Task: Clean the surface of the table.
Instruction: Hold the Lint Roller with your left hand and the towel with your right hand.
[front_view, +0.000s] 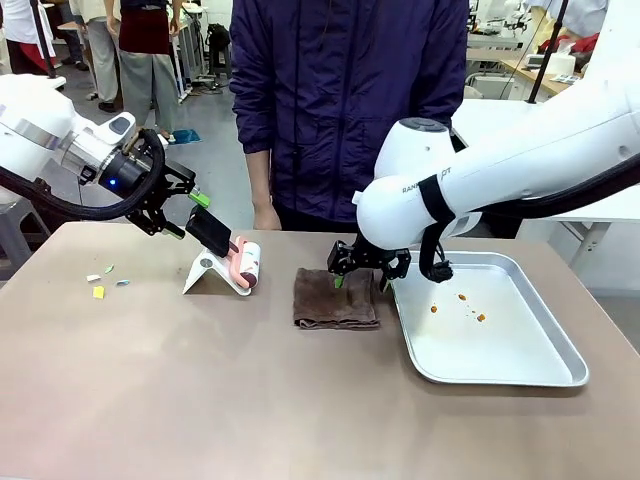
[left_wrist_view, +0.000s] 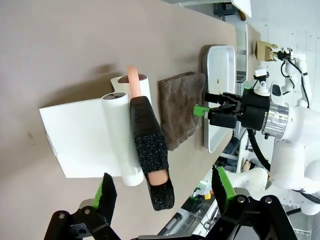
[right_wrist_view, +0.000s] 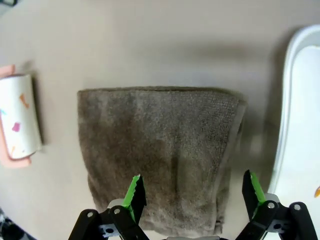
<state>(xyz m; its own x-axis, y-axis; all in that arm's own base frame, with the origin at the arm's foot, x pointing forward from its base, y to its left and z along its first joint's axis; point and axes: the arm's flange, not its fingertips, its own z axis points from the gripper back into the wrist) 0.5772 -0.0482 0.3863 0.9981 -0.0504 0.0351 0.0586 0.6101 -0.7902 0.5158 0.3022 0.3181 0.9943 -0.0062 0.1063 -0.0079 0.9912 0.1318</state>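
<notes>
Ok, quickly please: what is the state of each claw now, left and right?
Left claw: open, at the end of the lint roller handle, not gripping it.
Right claw: open over the brown towel, holding nothing.

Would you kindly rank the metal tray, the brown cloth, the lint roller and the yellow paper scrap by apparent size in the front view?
1. metal tray
2. brown cloth
3. lint roller
4. yellow paper scrap
No two look alike.

A grey floor (front_view: 215, 150) stretches back to people (front_view: 145, 40) standing among cluttered workbenches. On the right stands a white table (front_view: 612, 208), with a wooden-topped bench (front_view: 530, 72) farther behind. Bright, even light.
</notes>
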